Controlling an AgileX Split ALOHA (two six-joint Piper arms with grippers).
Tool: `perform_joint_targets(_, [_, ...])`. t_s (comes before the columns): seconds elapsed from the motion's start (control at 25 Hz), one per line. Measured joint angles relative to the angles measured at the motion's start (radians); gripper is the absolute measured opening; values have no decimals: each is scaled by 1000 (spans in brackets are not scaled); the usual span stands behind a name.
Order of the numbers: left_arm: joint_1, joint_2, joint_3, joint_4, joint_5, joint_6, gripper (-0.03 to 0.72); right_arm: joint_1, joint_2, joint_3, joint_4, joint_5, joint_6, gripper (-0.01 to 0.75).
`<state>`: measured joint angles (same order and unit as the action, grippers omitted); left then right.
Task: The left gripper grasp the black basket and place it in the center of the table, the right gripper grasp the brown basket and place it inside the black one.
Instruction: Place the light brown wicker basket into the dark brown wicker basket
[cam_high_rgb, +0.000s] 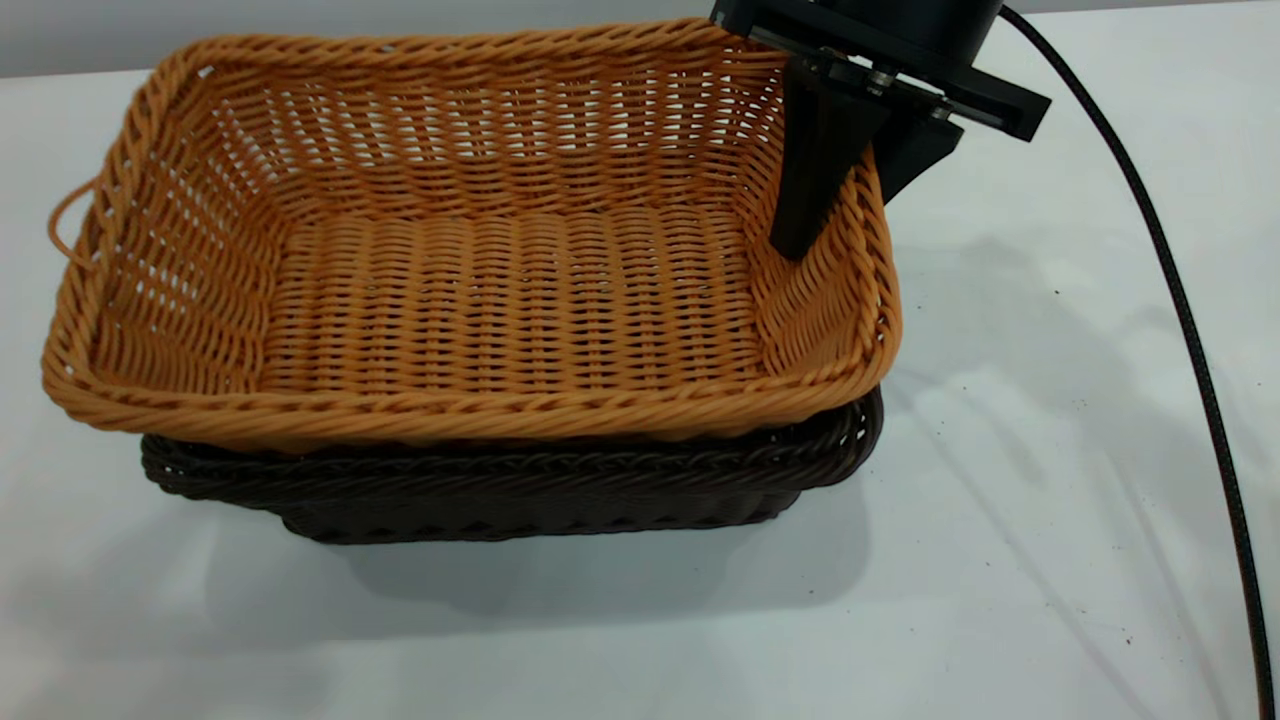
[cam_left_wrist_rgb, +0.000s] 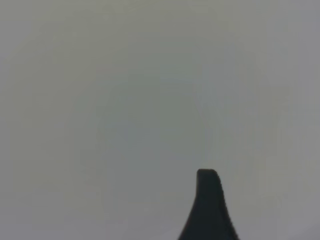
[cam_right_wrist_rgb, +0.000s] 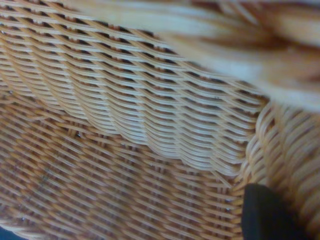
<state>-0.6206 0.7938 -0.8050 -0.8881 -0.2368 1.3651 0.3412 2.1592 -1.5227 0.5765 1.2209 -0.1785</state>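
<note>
The right gripper's (cam_high_rgb: 850, 200) fingers (cam_high_rgb: 812, 180) clamp the right short wall of the brown basket (cam_high_rgb: 470, 250), one inside, one outside. That basket is held over the black basket (cam_high_rgb: 520, 490) on the worktop (cam_high_rgb: 1050, 500). The left gripper's (cam_left_wrist_rgb: 209, 210) finger state cannot be told.
</note>
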Motion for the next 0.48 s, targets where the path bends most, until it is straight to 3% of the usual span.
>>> perform_joint_targets(0.12, [0, 0, 0, 0, 0, 0, 468, 0, 0, 0, 1, 2, -10, 186])
perform_joint_targets(0.36, [0, 0, 0, 0, 0, 0, 458, 0, -1, 0, 3, 2, -20, 430])
perform_joint_targets(0.48, [0, 0, 0, 0, 0, 0, 452, 0, -7, 0, -7, 1, -19, 484])
